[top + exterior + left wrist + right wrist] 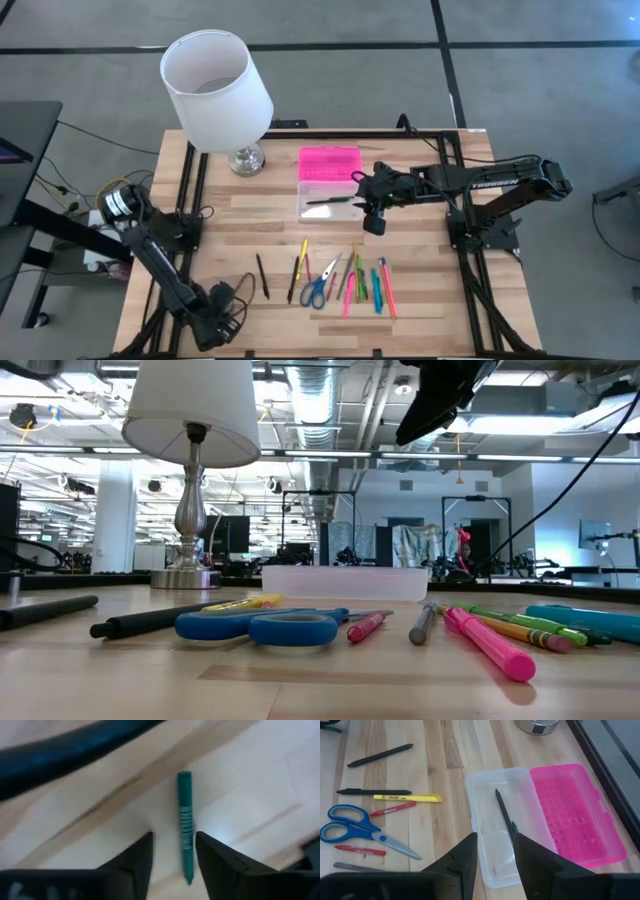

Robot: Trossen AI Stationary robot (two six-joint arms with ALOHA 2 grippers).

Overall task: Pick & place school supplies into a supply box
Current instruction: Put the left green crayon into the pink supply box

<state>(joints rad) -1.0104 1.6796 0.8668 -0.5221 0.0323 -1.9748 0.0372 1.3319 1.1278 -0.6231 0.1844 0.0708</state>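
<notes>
The supply box stands open at the table's middle, its clear base (330,200) next to its pink lid (328,162); a black pen (504,815) lies in the base. Pens, crayons, markers and blue-handled scissors (318,290) lie in a row toward the near edge. My left gripper (228,303) is at the near left, pointing down and open. A green crayon (185,840) lies flat on the wood between its fingers (175,865). My right gripper (372,215) hangs open above the box's right end, nothing between its fingers (495,862).
A lamp with a white shade (215,85) stands on its metal foot (246,158) at the far left, beside the pink lid. A black pen (262,275) lies alone just right of my left gripper. Bare wood lies between the box and the row.
</notes>
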